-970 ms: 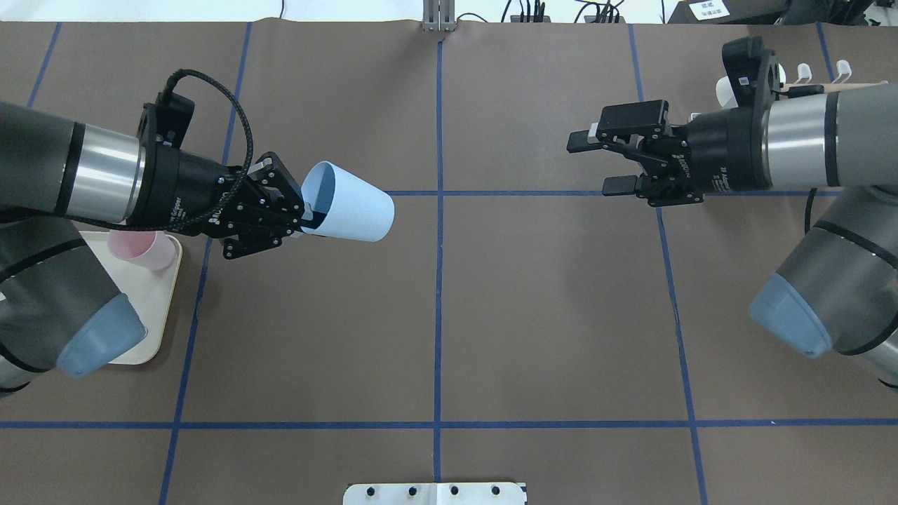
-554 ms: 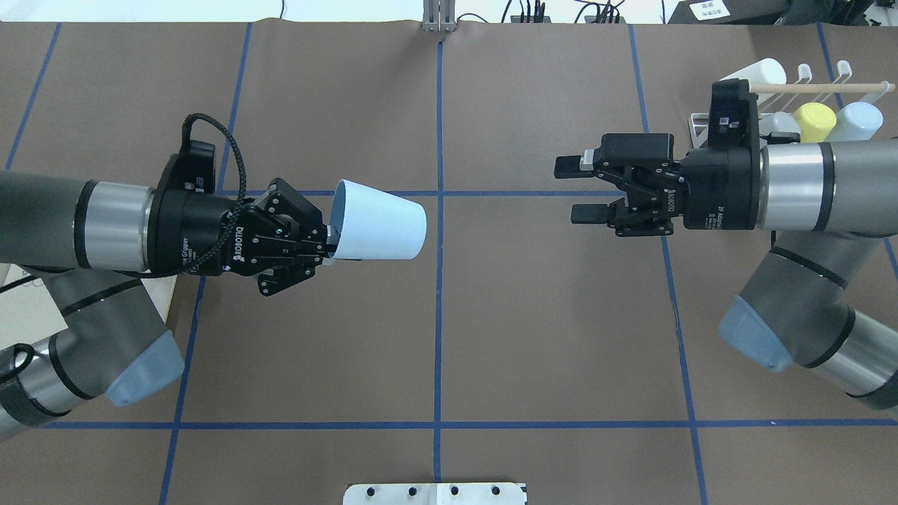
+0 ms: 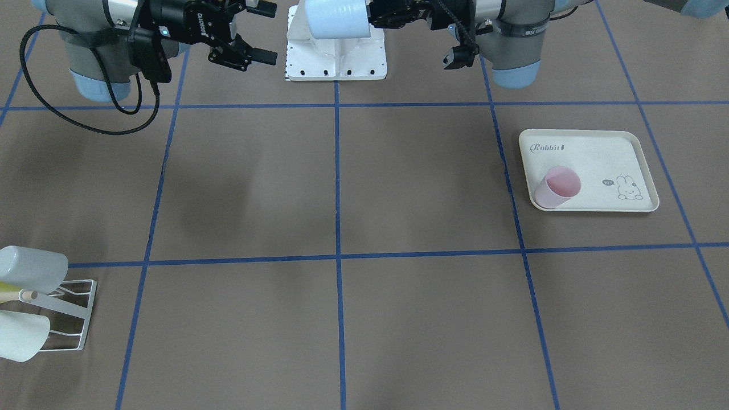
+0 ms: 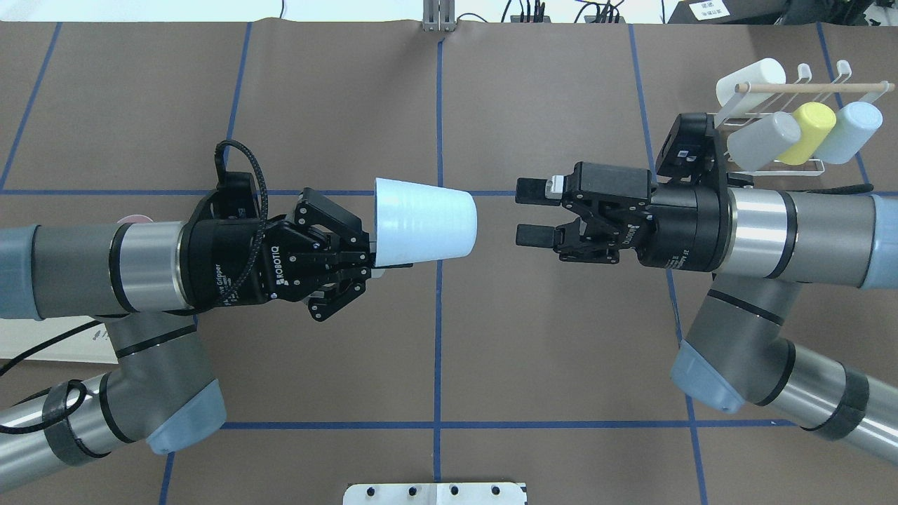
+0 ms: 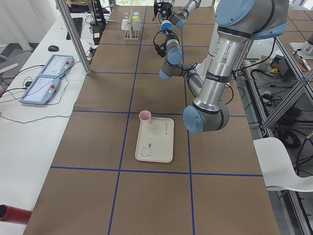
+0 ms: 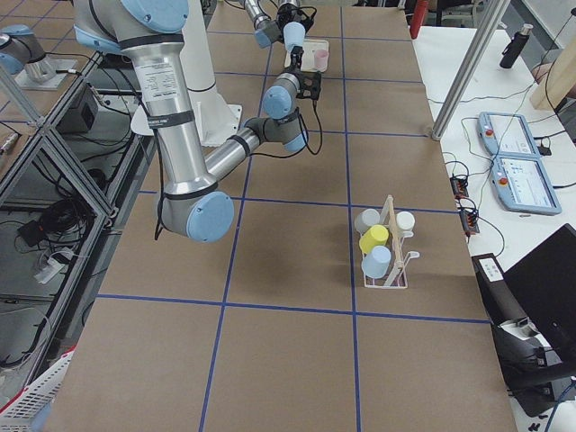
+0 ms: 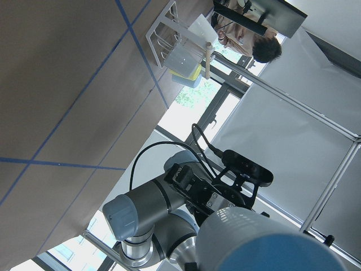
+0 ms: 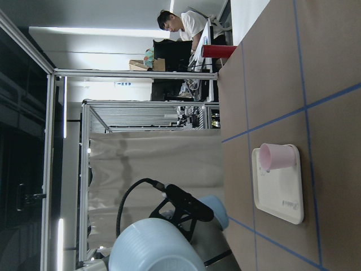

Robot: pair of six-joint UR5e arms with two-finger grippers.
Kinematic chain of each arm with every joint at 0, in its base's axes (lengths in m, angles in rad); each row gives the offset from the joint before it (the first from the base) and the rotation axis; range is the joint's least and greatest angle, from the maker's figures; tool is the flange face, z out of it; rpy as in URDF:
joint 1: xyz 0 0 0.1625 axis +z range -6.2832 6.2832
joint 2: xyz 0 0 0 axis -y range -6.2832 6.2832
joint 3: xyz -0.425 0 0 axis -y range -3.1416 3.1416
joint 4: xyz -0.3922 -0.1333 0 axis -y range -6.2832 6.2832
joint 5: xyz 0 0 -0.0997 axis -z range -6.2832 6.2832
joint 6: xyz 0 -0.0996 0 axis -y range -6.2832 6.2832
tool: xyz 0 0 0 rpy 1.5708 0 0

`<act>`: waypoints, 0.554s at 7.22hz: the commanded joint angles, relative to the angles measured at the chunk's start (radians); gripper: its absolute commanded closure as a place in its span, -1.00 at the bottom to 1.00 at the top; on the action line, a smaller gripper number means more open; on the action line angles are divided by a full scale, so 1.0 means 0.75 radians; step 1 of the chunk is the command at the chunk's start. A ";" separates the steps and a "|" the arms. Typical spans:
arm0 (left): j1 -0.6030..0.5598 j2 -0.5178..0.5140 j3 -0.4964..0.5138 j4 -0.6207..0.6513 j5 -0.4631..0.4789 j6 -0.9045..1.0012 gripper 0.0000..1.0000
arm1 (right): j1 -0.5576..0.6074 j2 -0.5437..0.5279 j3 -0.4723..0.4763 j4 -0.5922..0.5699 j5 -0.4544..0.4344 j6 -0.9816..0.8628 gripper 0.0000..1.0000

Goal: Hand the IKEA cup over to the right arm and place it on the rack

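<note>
The left end effector (image 4: pixel 374 258) is pinching the pale blue cup (image 4: pixel 428 221) by its rim; the right end effector (image 4: pixel 531 212) is hovering spread near its base.

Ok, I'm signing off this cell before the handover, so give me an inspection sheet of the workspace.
Surface: brown table cover with blue tape grid.
Job's things: IKEA cup held sideways in mid-air; rack carrying four cups.
Clutter: cream tray with a pink cup on it.
Grippers: left gripper shut on the cup's rim; right gripper open, facing the cup's base, apart from it.
Cables: black cable looped at the left wrist.
Surroundings: side desk with control pendants; a person beyond the table.
</note>
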 commanded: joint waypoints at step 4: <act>0.078 -0.046 0.010 -0.016 0.066 -0.012 1.00 | -0.167 0.043 -0.004 0.139 -0.202 0.000 -0.98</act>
